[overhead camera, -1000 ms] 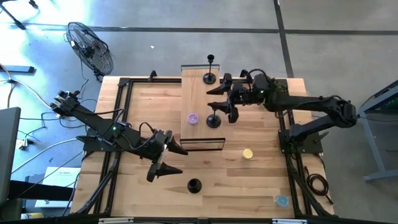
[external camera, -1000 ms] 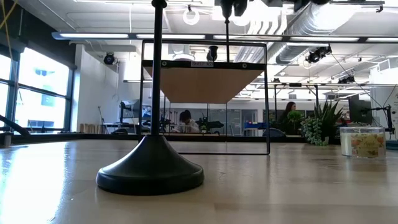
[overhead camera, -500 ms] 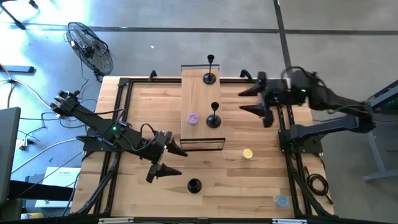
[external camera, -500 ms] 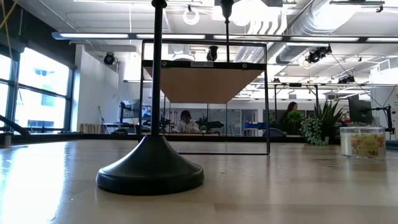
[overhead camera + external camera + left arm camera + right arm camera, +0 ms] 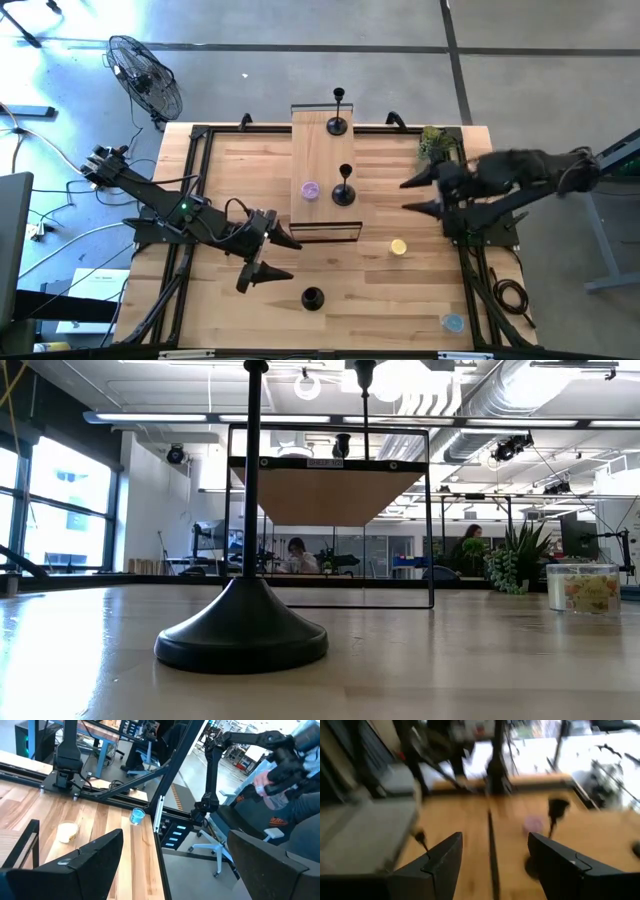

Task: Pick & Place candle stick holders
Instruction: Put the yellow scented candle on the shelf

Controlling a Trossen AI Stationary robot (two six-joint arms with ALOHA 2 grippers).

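Three black candle stick holders stand upright on their round bases. One is at the far end of the raised wooden shelf, and one is at its middle. The third stands on the table near the front edge and looms large in the low view. My right gripper is open and empty over the table's right side, level with the middle holder, which its blurred wrist view shows. My left gripper is open and empty, left of the shelf's near end.
The shelf rests on a thin black wire frame. A purple thing lies on the shelf. A yellow thing and a blue lid lie on the table. A green plant sprig is at the far right corner.
My right gripper has drawn away from the middle holder on the shelf toward the table's right edge and a little nearer. That holder stays upright on the shelf. The green sprig, earlier covered by the arm, now shows.
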